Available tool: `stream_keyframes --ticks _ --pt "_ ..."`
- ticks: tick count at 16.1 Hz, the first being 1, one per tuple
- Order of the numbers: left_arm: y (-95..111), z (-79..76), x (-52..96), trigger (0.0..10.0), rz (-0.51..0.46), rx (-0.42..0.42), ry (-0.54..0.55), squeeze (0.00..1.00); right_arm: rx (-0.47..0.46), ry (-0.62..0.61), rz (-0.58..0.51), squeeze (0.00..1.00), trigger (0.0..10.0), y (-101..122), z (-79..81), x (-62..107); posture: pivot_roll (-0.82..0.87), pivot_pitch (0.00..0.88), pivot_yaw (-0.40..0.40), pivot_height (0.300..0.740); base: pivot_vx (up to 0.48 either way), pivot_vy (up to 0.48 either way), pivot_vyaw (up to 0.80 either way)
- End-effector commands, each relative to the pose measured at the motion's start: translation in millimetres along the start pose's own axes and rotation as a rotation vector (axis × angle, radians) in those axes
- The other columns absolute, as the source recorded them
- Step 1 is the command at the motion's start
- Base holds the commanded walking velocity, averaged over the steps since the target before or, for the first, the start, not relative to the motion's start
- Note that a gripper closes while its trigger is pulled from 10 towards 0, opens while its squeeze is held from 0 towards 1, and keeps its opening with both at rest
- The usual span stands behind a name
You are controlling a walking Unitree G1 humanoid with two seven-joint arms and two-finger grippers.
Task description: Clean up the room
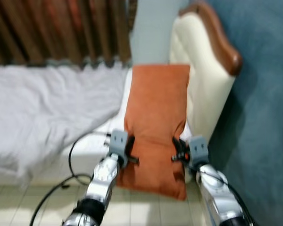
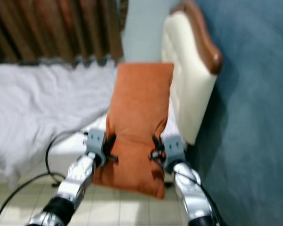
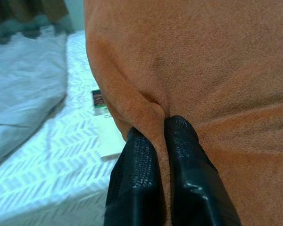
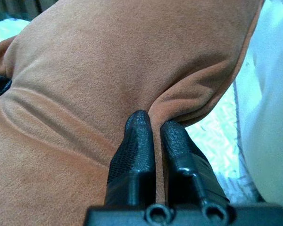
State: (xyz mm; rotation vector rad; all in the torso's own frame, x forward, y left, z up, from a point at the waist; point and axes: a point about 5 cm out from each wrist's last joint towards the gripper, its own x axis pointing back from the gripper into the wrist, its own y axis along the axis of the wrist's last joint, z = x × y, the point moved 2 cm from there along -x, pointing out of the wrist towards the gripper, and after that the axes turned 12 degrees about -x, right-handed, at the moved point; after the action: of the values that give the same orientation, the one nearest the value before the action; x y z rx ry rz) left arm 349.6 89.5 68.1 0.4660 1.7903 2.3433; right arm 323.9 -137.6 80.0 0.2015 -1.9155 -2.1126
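Note:
A long orange velvet pillow (image 1: 156, 117) hangs lengthwise between my two arms, in front of the bed's corner. My left gripper (image 1: 130, 149) is shut on a fold of its left edge, and my right gripper (image 1: 178, 149) is shut on a fold of its right edge. In the left wrist view the black fingers (image 3: 141, 165) pinch the orange fabric (image 3: 203, 70) tightly. The right wrist view shows the same: fingers (image 4: 139, 141) clamped on a crease of the pillow (image 4: 85, 75).
The bed (image 1: 47, 108) with a rumpled white duvet lies to the left. A cream padded headboard (image 1: 203, 80) with a brown wooden rim stands against the blue wall (image 1: 269, 117). A small booklet (image 3: 106, 127) lies on the sheet. Black cable (image 1: 61, 183) loops over the tiled floor.

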Motion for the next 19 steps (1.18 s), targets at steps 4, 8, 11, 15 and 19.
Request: stream_keyframes --ticks 4,8,11,15,19 --pt "12.1 24.0 -3.7 10.0 -0.035 0.025 0.112 0.00 0.010 -0.076 0.001 0.00 10.0 0.1 -23.5 9.9 -0.07 0.000 0.010 0.740 0.439 0.000 0.00" --pt "14.3 23.6 -6.5 10.0 -0.036 0.032 0.107 0.00 0.010 -0.082 0.008 0.00 10.0 -1.7 -25.5 12.1 -0.08 0.000 0.012 0.740 0.439 0.000 0.00" --pt "14.0 22.5 -7.1 10.0 -0.035 0.046 0.108 0.00 0.011 -0.080 0.012 0.00 10.0 -2.5 -25.3 13.4 -0.09 0.000 0.013 0.740 0.439 0.000 0.00" --pt "13.1 20.3 -6.9 10.0 -0.032 0.051 0.107 0.00 0.014 -0.077 0.018 0.00 10.0 -3.6 -25.4 14.0 -0.09 0.005 0.010 0.740 0.439 0.000 0.00" --pt "11.1 16.8 -8.3 10.0 -0.020 0.071 0.088 0.00 0.019 -0.075 0.025 0.00 10.0 -3.6 -25.2 12.1 -0.09 0.010 0.010 0.740 0.441 0.000 0.00"
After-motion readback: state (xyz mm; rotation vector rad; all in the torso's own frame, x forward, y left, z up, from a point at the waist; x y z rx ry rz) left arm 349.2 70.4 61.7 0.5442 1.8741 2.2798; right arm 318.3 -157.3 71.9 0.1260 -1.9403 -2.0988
